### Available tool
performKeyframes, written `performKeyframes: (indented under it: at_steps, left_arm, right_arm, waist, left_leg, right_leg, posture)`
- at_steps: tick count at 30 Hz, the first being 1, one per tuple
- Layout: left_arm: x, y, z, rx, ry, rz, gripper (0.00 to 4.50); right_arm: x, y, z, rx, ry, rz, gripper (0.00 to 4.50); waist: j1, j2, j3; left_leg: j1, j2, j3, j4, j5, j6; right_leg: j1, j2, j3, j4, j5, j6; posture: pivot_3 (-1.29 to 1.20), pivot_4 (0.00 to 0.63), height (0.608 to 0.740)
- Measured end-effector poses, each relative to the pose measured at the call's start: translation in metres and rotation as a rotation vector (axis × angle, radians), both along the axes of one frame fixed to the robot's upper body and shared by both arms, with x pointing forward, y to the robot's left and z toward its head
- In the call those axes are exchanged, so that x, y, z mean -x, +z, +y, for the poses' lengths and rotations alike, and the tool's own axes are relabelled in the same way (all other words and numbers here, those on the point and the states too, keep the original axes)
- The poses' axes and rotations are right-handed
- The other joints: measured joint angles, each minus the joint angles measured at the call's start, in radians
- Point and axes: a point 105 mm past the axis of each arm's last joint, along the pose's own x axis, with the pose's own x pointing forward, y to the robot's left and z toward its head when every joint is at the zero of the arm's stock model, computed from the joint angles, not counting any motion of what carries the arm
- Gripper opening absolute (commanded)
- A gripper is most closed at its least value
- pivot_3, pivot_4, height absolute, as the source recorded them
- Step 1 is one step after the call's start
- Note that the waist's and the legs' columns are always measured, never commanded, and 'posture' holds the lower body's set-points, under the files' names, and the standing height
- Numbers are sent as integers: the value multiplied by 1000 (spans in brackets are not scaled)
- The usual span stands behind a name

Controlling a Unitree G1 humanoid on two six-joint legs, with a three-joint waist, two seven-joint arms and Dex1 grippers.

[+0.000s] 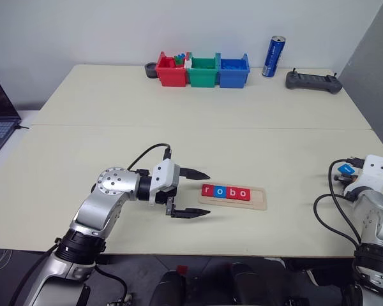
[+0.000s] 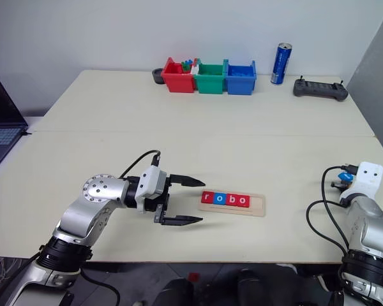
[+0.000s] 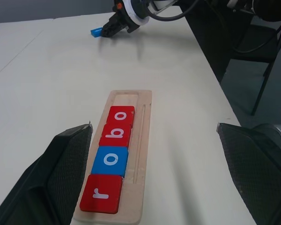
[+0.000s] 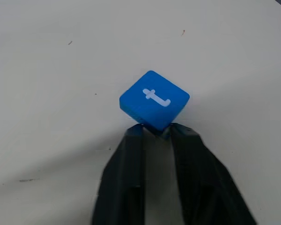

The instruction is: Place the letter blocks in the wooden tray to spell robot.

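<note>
Pale table holds wooden tray (image 1: 256, 204) spelling robo; right claw (image 4: 154, 127) pinches blue t block (image 4: 154, 99), left claw (image 1: 201, 193) spread

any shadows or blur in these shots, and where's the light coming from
Left wrist view: the near fingers are large, soft and out of focus, while the tray and its tiles are sharp. Right wrist view: the t block is sharp, with a soft shadow beside the fingers. Head views: even, diffuse light with faint shadows; its source is unclear.
</note>
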Motion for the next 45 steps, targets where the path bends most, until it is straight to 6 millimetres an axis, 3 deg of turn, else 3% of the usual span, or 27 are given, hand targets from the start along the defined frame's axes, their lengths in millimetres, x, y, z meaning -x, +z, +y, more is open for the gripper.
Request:
performKeyframes:
  at_steps: [11, 12, 14, 18, 22, 25, 36, 45]
  left_arm:
    - [0, 0, 0, 0, 0, 0, 4500]
    - [0, 0, 0, 0, 0, 0, 4500]
    - [0, 0, 0, 0, 0, 0, 4500]
    - [0, 0, 0, 0, 0, 0, 4500]
    - [0, 0, 0, 0, 0, 0, 4500]
    - [0, 0, 0, 1, 0, 0, 4500]
    - [0, 0, 0, 1, 1, 4, 4500]
    - [0, 0, 0, 0, 2, 6, 4500]
  right_arm:
    - [0, 9, 27, -19, 63, 2, 29]
    - [-1, 10, 29, -9, 68, 5, 188]
    - [-2, 14, 31, 24, 82, 9, 615]
    - [-3, 26, 32, 121, 109, 11, 2031]
    - [-6, 39, 19, 223, 107, 13, 3471]
    - [-10, 34, 9, 225, 88, 48, 4488]
    - [-27, 16, -4, 139, 78, 102, 4488]
    - [-39, 18, -12, 57, 88, 96, 4488]
  waist:
    - [0, 0, 0]
    - [0, 0, 0]
    - [0, 0, 0]
    - [0, 0, 0]
    - [0, 0, 0]
    - [-1, 0, 0]
    - [-1, 0, 0]
    - [-3, 0, 0]
  left_leg:
    - [0, 0, 0, 0, 0, 0]
    - [0, 0, 0, 0, 0, 0]
    - [0, 0, 0, 0, 0, 0]
    - [0, 0, 0, 0, 0, 0]
    - [0, 0, 0, 0, 0, 0]
    - [0, 0, 0, 0, 0, 0]
    - [0, 0, 0, 0, 0, 0]
    - [0, 0, 1, 0, 0, 0]
  right_leg:
    - [0, 0, 0, 0, 0, 0]
    - [0, 0, 0, 0, 0, 0]
    - [0, 0, 0, 0, 0, 0]
    - [0, 0, 0, 0, 0, 0]
    - [0, 0, 0, 0, 0, 0]
    - [0, 0, 0, 0, 0, 0]
    - [0, 0, 0, 0, 0, 0]
    - [0, 0, 1, 0, 0, 0]
  posture:
    - [0, 150, 740]
    - [0, 150, 740]
    - [0, 150, 740]
    - [0, 150, 740]
    - [0, 150, 740]
    - [0, 150, 740]
    - [0, 150, 740]
    - [0, 150, 740]
